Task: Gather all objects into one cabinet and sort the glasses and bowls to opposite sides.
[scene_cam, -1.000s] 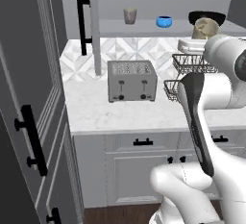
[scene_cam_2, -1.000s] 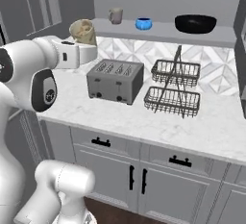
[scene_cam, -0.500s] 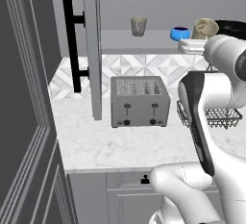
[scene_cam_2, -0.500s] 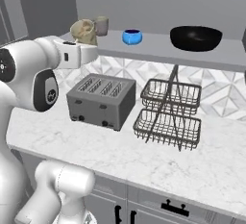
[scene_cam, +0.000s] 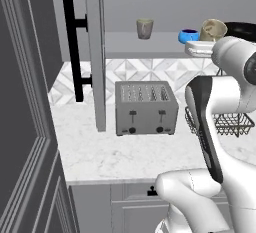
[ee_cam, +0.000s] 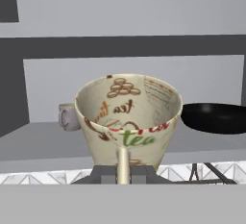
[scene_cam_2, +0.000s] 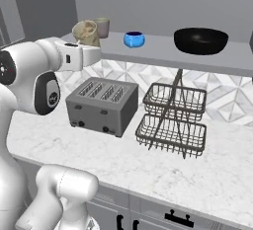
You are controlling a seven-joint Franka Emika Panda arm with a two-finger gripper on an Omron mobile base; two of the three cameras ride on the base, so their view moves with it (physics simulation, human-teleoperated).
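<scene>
My gripper [ee_cam: 123,172] is shut on the beige cup [ee_cam: 129,117], which has "tea" printed on it and tilts with its mouth toward the hand camera. The cup [scene_cam_2: 85,32] hangs just in front of the grey cabinet shelf [scene_cam_2: 158,51], slightly above its level. On the shelf stand the grey-brown cup [scene_cam_2: 102,27], the blue bowl [scene_cam_2: 134,39] and the wide black bowl [scene_cam_2: 200,40], from left to right. From the left base camera the beige cup [scene_cam: 212,29] sits beside the blue bowl [scene_cam: 188,36], with the grey-brown cup [scene_cam: 144,28] farther left.
The cabinet door [scene_cam: 95,52] stands open to the left, edge on, with its black bar handle [scene_cam: 76,52]. On the marble counter below are a grey toaster [scene_cam_2: 101,104] and a two-tier wire rack [scene_cam_2: 173,120]. A dark tall panel [scene_cam: 25,127] fills the near left.
The whole picture has shifted and grown: the base has driven closer to the counter and shelf. The beige cup stays in the shut gripper.
</scene>
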